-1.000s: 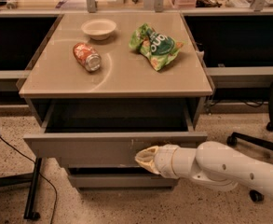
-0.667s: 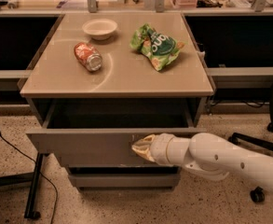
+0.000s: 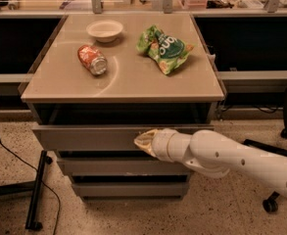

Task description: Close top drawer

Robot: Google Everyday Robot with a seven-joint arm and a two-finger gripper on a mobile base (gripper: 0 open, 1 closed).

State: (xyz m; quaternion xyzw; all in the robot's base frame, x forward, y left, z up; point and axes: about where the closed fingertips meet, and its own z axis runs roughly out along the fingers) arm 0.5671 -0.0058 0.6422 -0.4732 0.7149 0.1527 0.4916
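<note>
Gripper set against the top drawer front, right of centre, drawer stuck partly out, dark gap left open behind it beneath the tabletop, right approach barred by the white arm, left half of the front unobstructed, black stand foot planted on the floor further left.

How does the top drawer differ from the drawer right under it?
The top drawer stands pulled out, dark gap behind its front; the middle drawer sits further back. The top drawer's front is wider than the middle drawer's. The gripper is at the top drawer's front, not the middle drawer. Both are flat, grey, handleless.
</note>
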